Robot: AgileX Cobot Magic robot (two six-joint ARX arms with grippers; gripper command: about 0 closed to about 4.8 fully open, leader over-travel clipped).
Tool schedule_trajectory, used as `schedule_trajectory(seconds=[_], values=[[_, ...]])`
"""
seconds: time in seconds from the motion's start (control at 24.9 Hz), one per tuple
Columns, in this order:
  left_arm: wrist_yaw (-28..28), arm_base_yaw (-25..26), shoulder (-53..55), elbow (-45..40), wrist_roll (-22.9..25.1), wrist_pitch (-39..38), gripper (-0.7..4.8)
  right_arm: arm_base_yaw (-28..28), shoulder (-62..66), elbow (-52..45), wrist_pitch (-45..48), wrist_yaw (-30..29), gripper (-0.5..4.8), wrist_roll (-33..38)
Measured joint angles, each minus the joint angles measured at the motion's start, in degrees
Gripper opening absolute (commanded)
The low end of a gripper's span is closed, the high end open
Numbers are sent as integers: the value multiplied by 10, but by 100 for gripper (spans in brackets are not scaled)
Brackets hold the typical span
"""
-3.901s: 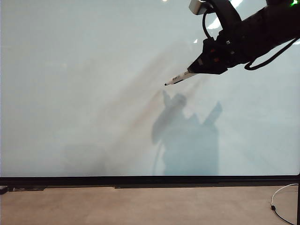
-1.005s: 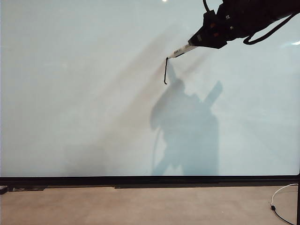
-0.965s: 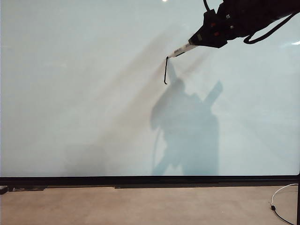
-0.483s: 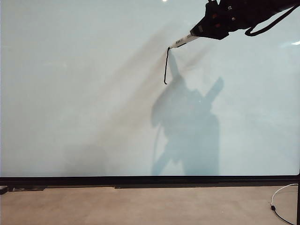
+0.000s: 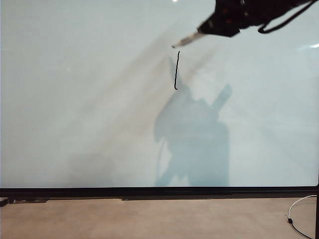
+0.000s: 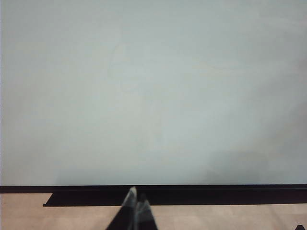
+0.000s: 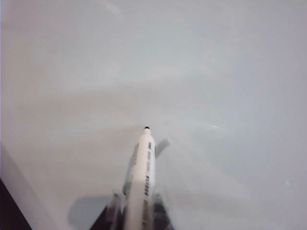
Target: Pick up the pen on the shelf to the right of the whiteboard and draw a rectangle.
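The right gripper (image 5: 205, 29) is seen high at the upper right of the whiteboard (image 5: 89, 99), its black arm entering from the top right corner of the exterior view. The pen (image 5: 187, 39) — a slim white marker with black lettering on its barrel — is clamped between the narrowly set jaws and is angled down and to the left, its dark tip lying just above and slightly left of the upper end of a single black stroke (image 5: 176, 70). Whether the tip is touching the board cannot be told from the exterior view. The stroke is drawn roughly vertically on the upper middle of the board, with a small hook at its lower end; only this one side of the rectangle is drawn. A bluish shadow of the arm (image 5: 192, 139) is cast on the board below the stroke. In the right wrist view the pen (image 7: 142, 182) is shown projecting from between the fingers (image 7: 160, 211) toward the pale board surface (image 7: 216, 72). The left gripper (image 6: 135, 211) is seen low and near in its own wrist view — its two fingertips are pressed together with nothing between them — pointed at the board's black bottom frame (image 6: 192, 189), well apart from the pen. A tan floor (image 5: 149, 219) is visible beneath the frame, with a white cable (image 5: 299, 209) lying at the far right.
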Motion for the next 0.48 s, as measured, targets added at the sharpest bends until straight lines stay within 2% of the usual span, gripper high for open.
schedule_trajectory(seconds=[0.24,0.48], values=[[0,0,0,0,0,0,-4,9,-2,0,-12,-4,-4,10],[0,0,0,0,0,0,-5,4,-2,0,2,-6,-4,125]])
